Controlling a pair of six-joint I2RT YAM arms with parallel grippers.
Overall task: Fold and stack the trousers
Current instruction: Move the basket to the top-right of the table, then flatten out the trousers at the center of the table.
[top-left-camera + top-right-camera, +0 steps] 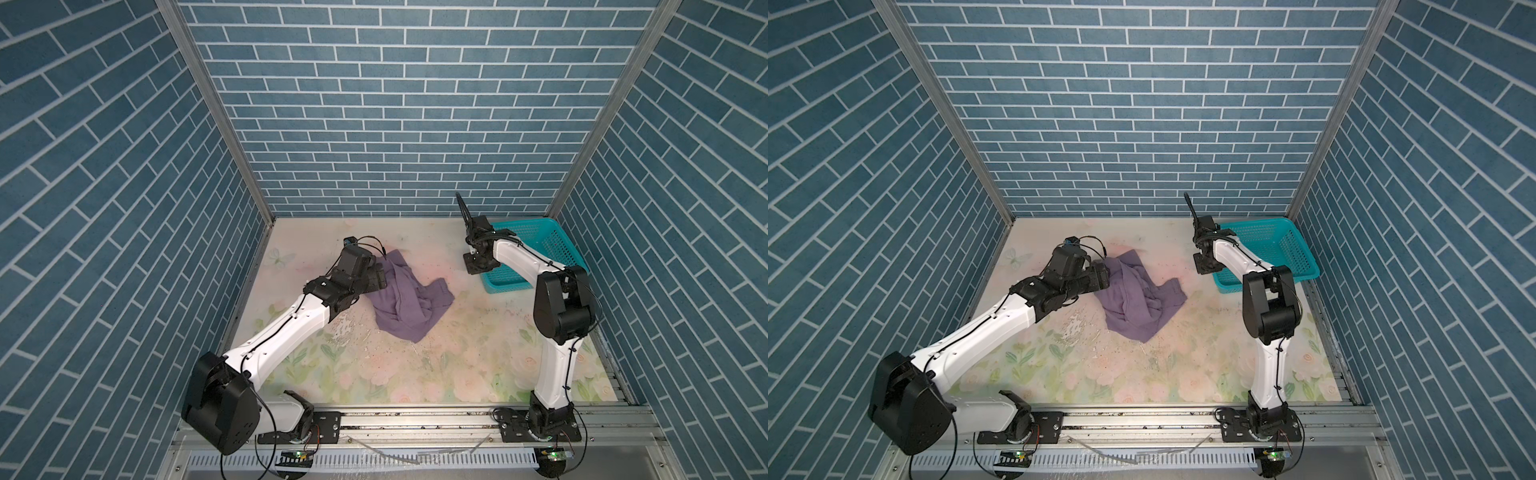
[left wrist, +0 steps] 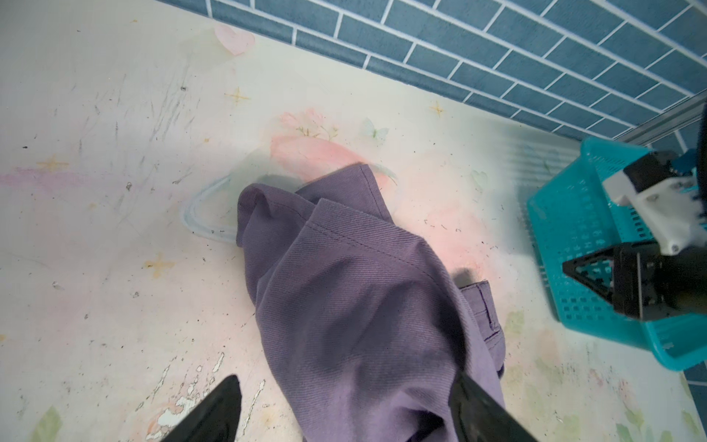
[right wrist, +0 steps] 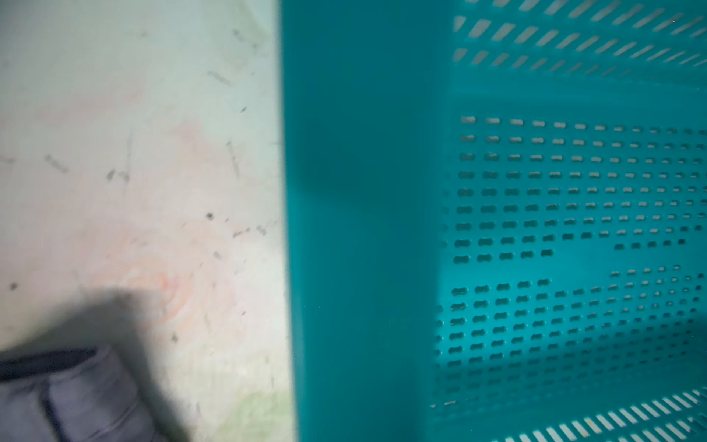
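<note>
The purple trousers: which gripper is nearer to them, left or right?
Left. The left gripper is at the edge of the trousers, its open jaws on either side of the cloth. The right gripper is apart from them, beside the teal basket.

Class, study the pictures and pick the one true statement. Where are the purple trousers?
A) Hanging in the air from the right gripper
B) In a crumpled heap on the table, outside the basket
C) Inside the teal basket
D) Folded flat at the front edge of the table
B: in both top views the trousers lie in a crumpled, unfolded heap on the table, apart from the basket.
</note>
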